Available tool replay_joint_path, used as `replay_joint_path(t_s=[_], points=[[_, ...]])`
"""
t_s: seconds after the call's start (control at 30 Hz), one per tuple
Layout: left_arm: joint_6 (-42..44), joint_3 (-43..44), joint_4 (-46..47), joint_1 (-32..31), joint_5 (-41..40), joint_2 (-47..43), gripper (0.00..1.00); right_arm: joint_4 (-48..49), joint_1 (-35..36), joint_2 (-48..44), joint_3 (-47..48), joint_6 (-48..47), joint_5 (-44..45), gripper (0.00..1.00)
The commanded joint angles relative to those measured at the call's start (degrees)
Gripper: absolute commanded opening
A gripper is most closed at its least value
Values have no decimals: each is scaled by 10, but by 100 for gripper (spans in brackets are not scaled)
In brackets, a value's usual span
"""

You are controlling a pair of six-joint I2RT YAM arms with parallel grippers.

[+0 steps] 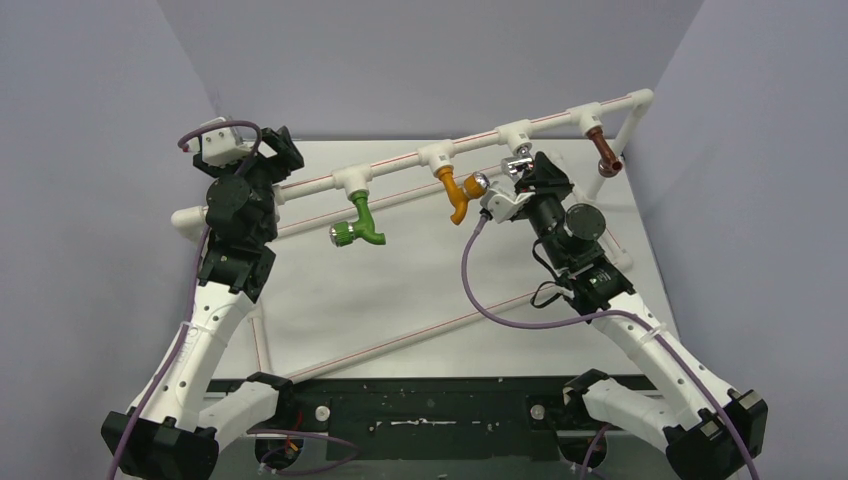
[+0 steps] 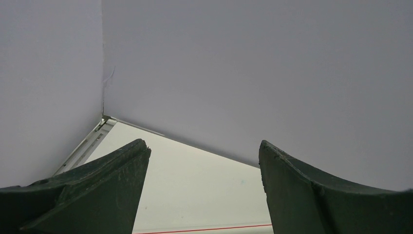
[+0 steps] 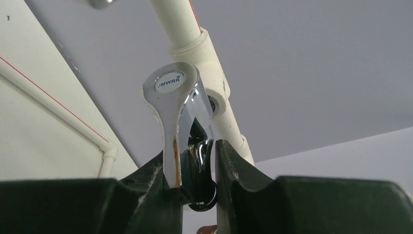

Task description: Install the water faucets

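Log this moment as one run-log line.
right tool shut on chrome faucet at white tee | left tool open, empty | green faucet, orange faucet, brown faucet on pipe

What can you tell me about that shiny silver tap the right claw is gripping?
The shiny chrome metal tap is mirror-bright, with a flat lever handle topped by a round white cap printed JMWRR and a rusty-orange streak down one edge. The right gripper clamps it from both sides, the handle sticking out beyond the jaws. It sits right by the open socket of a white plastic tee fitting on the raised white pipe; whether it is screwed in cannot be seen.
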Motion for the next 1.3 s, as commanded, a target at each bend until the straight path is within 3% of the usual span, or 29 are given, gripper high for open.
replay_joint_path(t_s=[0.0,0.03,0.4,0.93,1.27], points=[[-8,-55,-196,-30,21,14,80,64,-6,-5,26,63,-28,4],[-8,-55,-195,-30,21,14,80,68,-6,-6,25,80,-29,0],[-7,-55,-196,-30,19,16,80,185,-7,-30,-7,411,8,0],[-6,-54,-196,-30,20,16,80,203,-8,-38,-20,962,178,0],[-6,-54,-196,-28,20,17,80,208,-9,-25,-63,1249,208,0]])
